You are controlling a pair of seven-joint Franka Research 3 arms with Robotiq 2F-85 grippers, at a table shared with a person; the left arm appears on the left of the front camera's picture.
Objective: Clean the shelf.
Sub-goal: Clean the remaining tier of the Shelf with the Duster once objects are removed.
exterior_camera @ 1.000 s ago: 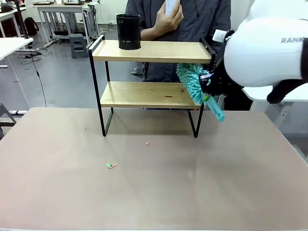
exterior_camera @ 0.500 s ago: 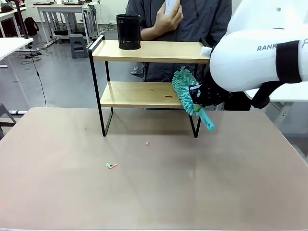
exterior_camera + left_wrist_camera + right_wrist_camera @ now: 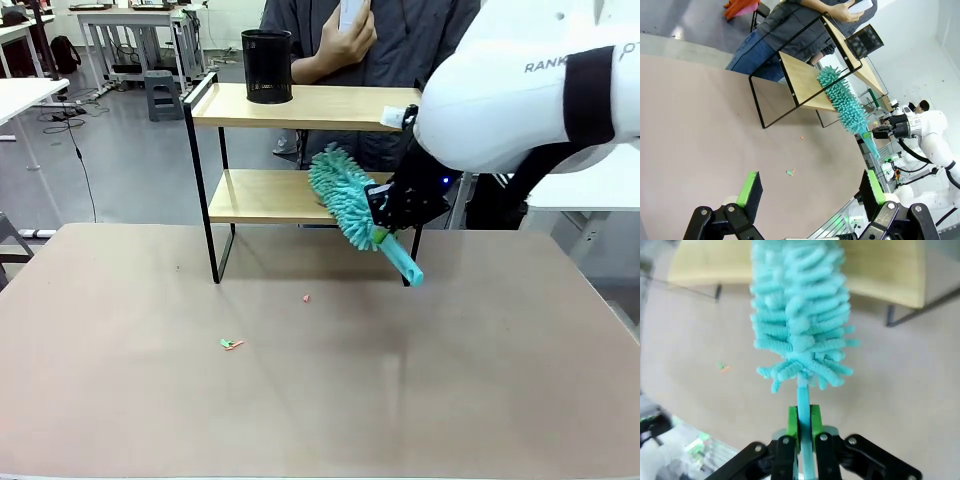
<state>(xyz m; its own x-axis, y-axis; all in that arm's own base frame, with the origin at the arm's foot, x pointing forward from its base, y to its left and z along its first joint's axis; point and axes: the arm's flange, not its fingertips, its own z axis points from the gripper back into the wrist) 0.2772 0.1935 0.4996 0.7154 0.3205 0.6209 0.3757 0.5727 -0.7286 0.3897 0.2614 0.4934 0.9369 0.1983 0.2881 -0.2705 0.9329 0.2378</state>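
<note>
- Front view: the teal duster has swept along the lower board of the shelf, from that board's right end a second ago to about its middle now, its head lying over the front edge
- With it the right tool has travelled leftward, and is now just in front of the shelf's right leg; in the right wrist view its green pads are clamped on the duster's thin handle
- On the lower board a small red speck showed half a second ago; the duster head now covers that spot, so I cannot tell whether it is swept off or only hidden
- Two scraps, one green-and-red and one pink, lie on the counter in front of the shelf, unmoved
- At the counter's far side the shelf itself has not shifted, and the black mesh cup stays on its upper board's left end
- Well back from the shelf the left tool hangs with jaws spread, holding nothing
- Judged from this, the lower board's right half has had a pass, while its left half and the upper board probably still need one
</note>
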